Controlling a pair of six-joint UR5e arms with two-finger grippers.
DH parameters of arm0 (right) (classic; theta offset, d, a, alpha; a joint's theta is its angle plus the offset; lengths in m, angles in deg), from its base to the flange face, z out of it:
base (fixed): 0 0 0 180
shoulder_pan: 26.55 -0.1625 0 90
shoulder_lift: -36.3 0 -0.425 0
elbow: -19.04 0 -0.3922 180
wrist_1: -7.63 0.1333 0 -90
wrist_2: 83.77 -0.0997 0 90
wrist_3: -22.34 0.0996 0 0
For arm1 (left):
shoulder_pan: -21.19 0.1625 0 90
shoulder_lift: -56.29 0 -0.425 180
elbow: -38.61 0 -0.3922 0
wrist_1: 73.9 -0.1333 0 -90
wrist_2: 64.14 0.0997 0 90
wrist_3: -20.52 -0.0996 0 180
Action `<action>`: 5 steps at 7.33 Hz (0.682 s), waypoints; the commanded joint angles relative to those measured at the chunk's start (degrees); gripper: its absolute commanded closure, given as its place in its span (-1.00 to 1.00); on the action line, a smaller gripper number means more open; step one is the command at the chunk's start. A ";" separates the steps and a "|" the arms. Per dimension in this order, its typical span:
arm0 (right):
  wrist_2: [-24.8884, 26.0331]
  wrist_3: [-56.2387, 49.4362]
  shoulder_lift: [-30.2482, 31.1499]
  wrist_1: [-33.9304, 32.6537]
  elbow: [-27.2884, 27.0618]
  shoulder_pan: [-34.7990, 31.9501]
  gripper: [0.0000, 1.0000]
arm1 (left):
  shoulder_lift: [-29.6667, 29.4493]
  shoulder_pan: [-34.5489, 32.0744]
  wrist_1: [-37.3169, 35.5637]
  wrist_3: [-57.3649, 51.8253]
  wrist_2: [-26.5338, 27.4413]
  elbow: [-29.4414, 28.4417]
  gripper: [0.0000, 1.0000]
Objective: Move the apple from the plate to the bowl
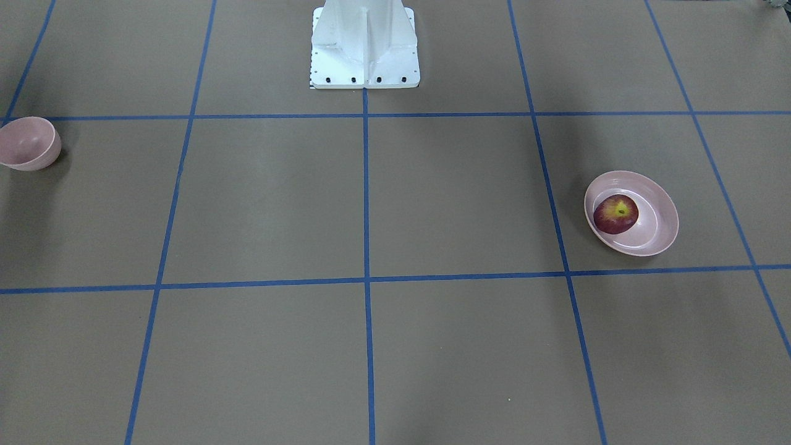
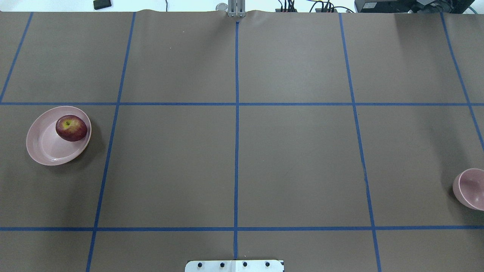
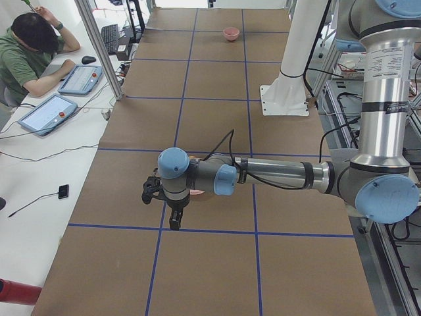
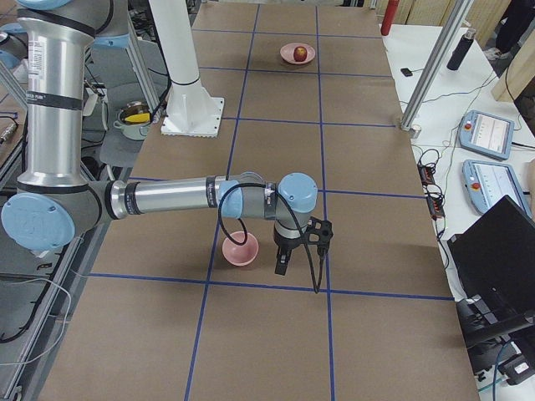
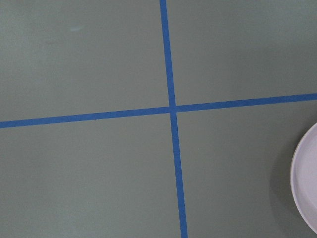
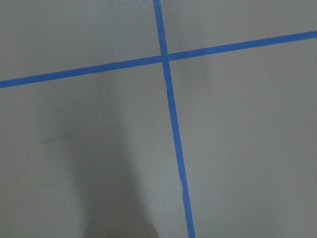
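Note:
The dark-red apple (image 2: pixel 71 128) lies in the wide pale-pink plate (image 2: pixel 45 149) at the table's left side; they also show in the front view, apple (image 1: pixel 616 214) on plate (image 1: pixel 658 213). The small deep pink bowl (image 2: pixel 470 189) stands at the far right edge, empty. My left gripper (image 3: pixel 173 222) shows only in the exterior left view, hanging above the plate; I cannot tell if it is open or shut. My right gripper (image 4: pixel 282 263) shows only in the exterior right view, just beside the bowl (image 4: pixel 241 250); I cannot tell its state. The left wrist view catches the plate's rim (image 5: pixel 306 183).
The brown table is marked with blue tape lines (image 2: pixel 236 124). The white robot base (image 1: pixel 364 46) stands at mid-table on the robot's side. An operator (image 3: pixel 29 56) with tablets sits beyond the table's far side.

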 commanded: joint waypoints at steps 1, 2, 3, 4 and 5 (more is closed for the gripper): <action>0.13 -0.31 0.03 0.21 -0.05 0.00 -1.00 | -0.19 0.09 -0.05 0.13 0.29 -0.41 -0.97; 0.13 -0.40 0.03 0.29 -0.31 -0.09 -1.00 | 0.07 0.01 -0.05 0.13 0.38 0.10 -0.97; 0.13 -0.57 -0.06 0.64 -0.31 -0.26 -1.00 | -0.10 0.09 -0.05 0.13 0.46 -0.15 -0.97; 0.13 -0.66 -0.15 0.82 -0.48 -0.44 -1.00 | -0.10 0.18 0.04 0.05 0.55 -0.24 -0.97; 0.30 -0.57 -0.15 0.74 -0.57 -0.44 -1.00 | 0.07 0.18 0.04 0.04 0.90 -0.59 -0.97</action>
